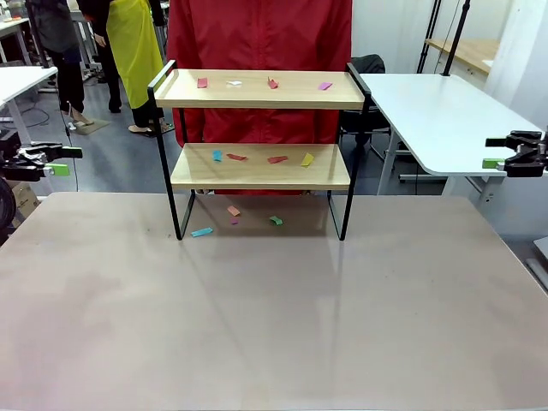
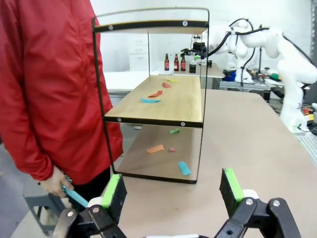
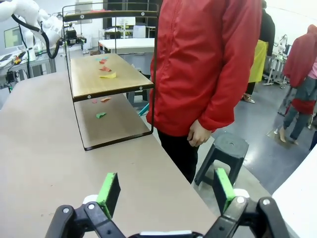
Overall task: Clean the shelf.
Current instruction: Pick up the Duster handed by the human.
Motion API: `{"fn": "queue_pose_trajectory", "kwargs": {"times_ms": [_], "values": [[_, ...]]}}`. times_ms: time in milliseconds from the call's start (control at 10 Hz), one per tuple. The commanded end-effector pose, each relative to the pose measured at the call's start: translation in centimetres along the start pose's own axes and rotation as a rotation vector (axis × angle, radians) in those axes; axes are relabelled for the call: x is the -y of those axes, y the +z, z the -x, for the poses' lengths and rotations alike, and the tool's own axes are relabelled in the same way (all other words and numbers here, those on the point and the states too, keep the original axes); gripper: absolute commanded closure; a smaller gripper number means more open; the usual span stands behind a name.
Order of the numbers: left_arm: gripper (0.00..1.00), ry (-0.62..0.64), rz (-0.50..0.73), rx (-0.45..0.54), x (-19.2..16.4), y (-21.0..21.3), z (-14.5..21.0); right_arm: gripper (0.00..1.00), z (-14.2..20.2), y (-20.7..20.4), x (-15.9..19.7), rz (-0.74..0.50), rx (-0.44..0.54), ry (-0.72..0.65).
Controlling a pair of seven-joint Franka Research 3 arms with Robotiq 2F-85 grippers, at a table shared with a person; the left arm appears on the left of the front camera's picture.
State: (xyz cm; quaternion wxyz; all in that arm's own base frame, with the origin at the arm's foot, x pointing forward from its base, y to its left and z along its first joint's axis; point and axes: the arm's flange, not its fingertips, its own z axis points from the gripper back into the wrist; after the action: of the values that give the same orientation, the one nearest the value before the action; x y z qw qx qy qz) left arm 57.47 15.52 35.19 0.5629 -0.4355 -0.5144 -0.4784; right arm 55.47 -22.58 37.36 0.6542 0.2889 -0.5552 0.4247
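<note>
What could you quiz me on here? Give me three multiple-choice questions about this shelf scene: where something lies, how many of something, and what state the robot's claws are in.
1. Where does the yellow scrap lie? A) top board of the shelf B) its lower board C) the table beneath
2. How many scraps lie on the top board? A) two B) four C) seven
3. How do the left gripper and right gripper stand? A) both open, holding nothing B) both shut on scraps C) left clamped on the shelf
Answers: 1 B, it sits near the lower board's right end, above the table. 2 B, two red, one white and one purple in a row. 3 A, each wrist view shows green pads wide apart with nothing between.
</note>
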Motion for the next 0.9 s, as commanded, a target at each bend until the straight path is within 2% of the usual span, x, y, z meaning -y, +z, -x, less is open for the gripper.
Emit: {"fn": "queue_pose_trajectory", "kwargs": {"times_ms": [0,300,800], "values": [[0.00,-0.073,-0.045,0.037,0.3,0.0,-0.1,0.00,-0.3,-0.3,0.7,0.006,-0.010,-0.026],[0.00,-0.116,-0.079,0.028,0.2,0.2,-0.1,0.00,-0.2,-0.1,0.8,0.015,-0.006,-0.034],[0.00,-0.089,-0.101,0.053,1.6,0.4,-2.0,0.00,-1.4,0.1,0.7,0.025,0.005,-0.021]]}}
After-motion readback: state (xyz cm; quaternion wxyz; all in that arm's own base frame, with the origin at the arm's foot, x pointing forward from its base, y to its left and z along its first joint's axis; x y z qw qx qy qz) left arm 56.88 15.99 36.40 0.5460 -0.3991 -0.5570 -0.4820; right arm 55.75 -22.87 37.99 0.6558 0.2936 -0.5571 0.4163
